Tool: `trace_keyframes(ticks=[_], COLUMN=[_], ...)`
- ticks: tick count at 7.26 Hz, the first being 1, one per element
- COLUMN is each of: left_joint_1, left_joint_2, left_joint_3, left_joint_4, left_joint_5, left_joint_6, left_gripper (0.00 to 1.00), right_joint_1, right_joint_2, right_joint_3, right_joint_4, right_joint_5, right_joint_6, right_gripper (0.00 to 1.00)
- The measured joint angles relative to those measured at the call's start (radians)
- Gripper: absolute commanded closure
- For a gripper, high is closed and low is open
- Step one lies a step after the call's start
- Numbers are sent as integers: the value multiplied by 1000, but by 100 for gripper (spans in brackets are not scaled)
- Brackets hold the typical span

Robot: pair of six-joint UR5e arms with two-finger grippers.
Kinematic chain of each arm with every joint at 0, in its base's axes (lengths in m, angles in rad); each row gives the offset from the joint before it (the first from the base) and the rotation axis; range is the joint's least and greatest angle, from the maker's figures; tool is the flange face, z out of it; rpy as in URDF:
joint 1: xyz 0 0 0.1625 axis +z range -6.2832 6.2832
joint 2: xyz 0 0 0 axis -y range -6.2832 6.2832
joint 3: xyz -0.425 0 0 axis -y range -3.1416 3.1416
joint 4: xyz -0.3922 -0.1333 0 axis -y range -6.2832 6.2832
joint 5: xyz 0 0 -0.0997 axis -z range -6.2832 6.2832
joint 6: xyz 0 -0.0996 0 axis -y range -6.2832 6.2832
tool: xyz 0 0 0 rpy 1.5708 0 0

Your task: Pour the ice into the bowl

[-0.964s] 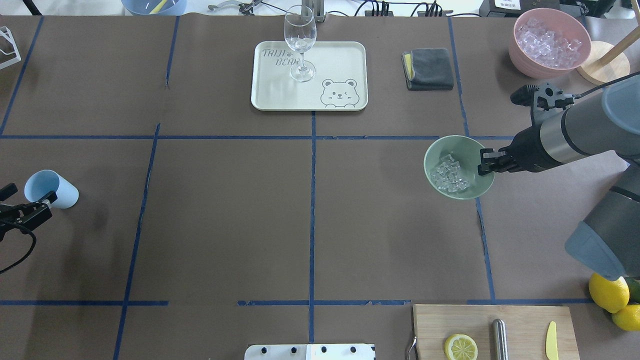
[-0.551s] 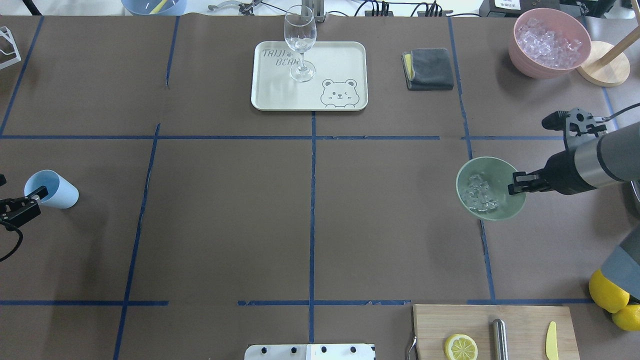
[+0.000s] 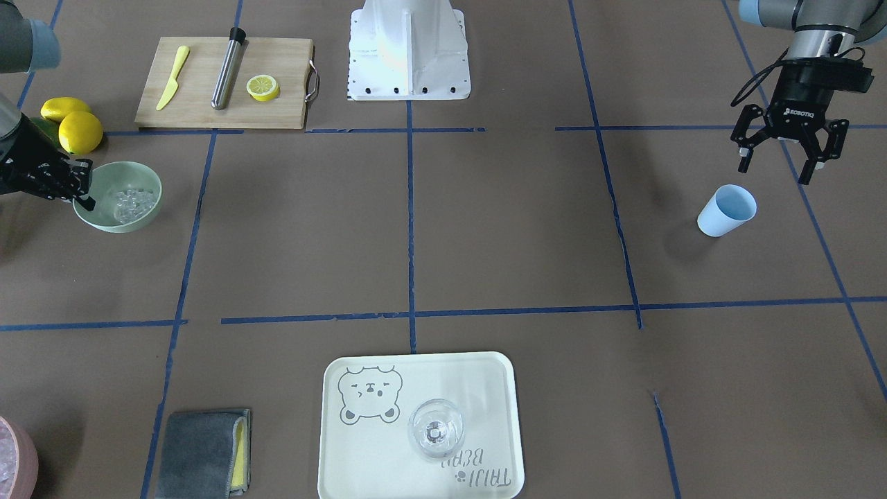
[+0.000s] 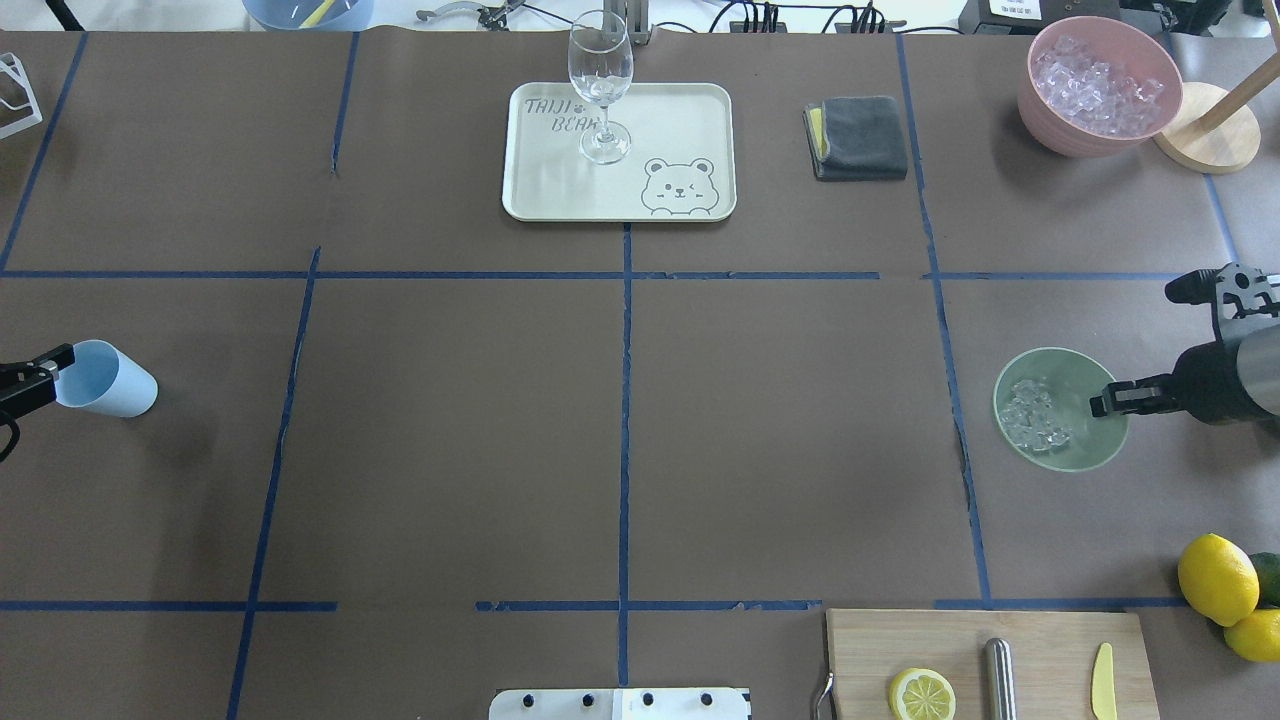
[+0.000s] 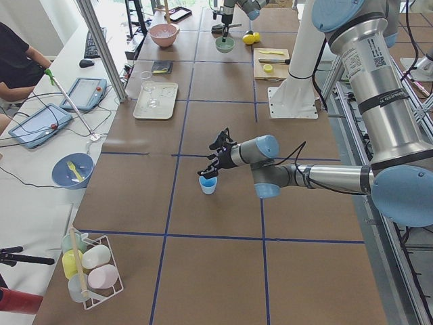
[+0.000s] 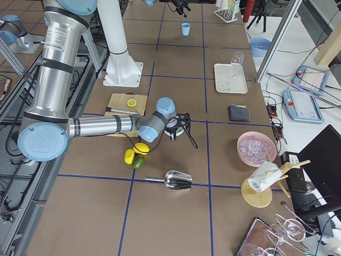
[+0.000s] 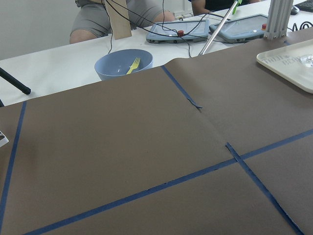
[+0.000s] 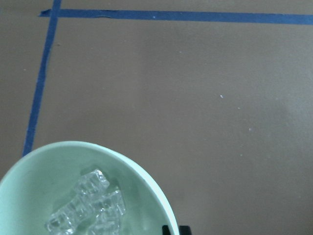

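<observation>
The mint-green bowl (image 4: 1085, 445) sits at the table's right, with the ice (image 4: 1035, 415) in a heap inside it. My right gripper (image 4: 1105, 400) is shut on the bowl's right rim. The front view shows the bowl (image 3: 142, 211), the ice (image 3: 133, 199) and the right gripper (image 3: 80, 190). The right wrist view shows the bowl (image 8: 39, 186) and the ice (image 8: 90, 205) close up. I cannot tell if the bowl rests on the table. My left gripper (image 3: 775, 172) is open and empty, raised beside the light blue cup (image 3: 725, 210), which looks empty.
A pink bowl (image 4: 1050, 130) full of ice stands back right. A cream tray (image 4: 680, 120) with a wine glass (image 4: 600, 80) is at the back middle, a grey cloth (image 4: 857, 137) beside it. A cutting board (image 4: 1040, 640) and lemons (image 4: 1215, 585) lie front right.
My right gripper has carried the bowl with its ice to the right and nearer the robot. My left gripper has risen beside the blue cup.
</observation>
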Motion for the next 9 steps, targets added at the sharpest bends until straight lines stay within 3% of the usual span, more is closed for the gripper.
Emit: trace_keyframes(ticks=[1, 2, 4, 5, 7, 9], left_joint_1=[-19, -31, -72, -119, -289, -418], left_joint_2=[-4, -6, -39, -74, -186, -292], left_joint_3=[-1, -4, -17, -29, -51, -60], left_joint_4=[11, 28, 118, 204, 452, 720], left_joint_5=[-20, -27, -40, -93, -272, -353], left_joint_6=[22, 52, 132, 166, 292, 492], left_gripper=[0, 0, 0, 0, 0, 0], right_joint_1=[24, 45, 93, 133, 225, 340], right_joint_2=[-1, 0, 3, 2, 0, 1], right_joint_3=[-31, -54, -74, -76, -67, -59], right_joint_4=[8, 11, 9, -7, -92, -224], right_joint_5=[14, 36, 87, 121, 156, 182], right_joint_6=[-15, -23, -40, -74, -229, -453], right_gripper=[35, 0, 0, 0, 0, 0])
